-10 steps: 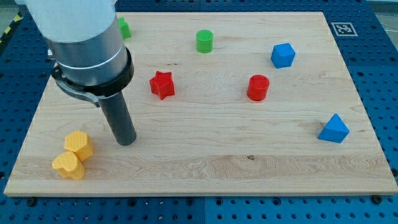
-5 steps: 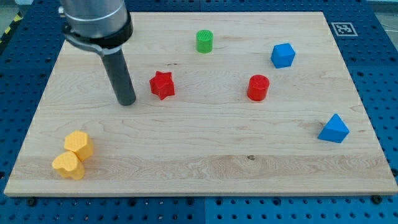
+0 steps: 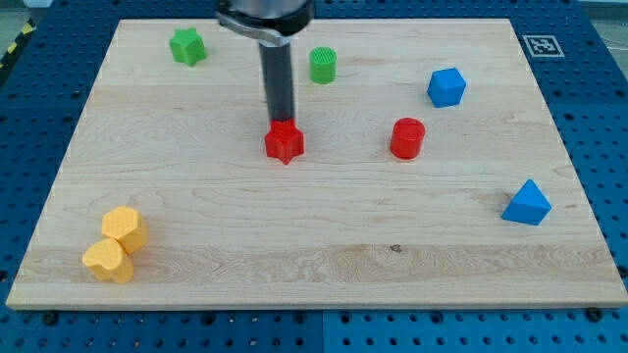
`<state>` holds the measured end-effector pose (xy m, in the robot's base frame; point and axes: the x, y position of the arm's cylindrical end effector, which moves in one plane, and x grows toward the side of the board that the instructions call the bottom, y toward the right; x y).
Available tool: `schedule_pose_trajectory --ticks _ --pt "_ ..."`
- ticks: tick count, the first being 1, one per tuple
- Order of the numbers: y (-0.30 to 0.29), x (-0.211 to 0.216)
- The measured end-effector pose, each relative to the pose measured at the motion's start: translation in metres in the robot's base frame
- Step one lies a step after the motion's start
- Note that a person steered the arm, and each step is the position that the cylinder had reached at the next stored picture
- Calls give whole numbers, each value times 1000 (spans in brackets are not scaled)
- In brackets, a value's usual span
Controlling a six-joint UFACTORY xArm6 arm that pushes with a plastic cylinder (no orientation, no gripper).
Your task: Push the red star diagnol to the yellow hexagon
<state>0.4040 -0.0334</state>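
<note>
Touching the red star (image 3: 284, 143) from above, my tip (image 3: 283, 122) leaves bare board toward the yellow hexagon (image 3: 126, 227).

my tip (image 3: 283, 122) moved right, now behind red star (image 3: 284, 143) | star shifted right, slightly down

a straight dark rod (image 3: 279, 83), round in section and matt charcoal grey, with a faint lighter sheen down its length. at its upper end it widens into a black ring-shaped collar (image 3: 265, 20) with a glossy rim, cut off by the view's top. my tip (image 3: 283, 124) is the rod's plain blunt lower end, same dark colour.
</note>
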Motion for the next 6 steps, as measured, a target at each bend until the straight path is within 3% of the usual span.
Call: schedule_pose_trajectory --ticks 2,6 --pt "46 8" --pt "18 49"
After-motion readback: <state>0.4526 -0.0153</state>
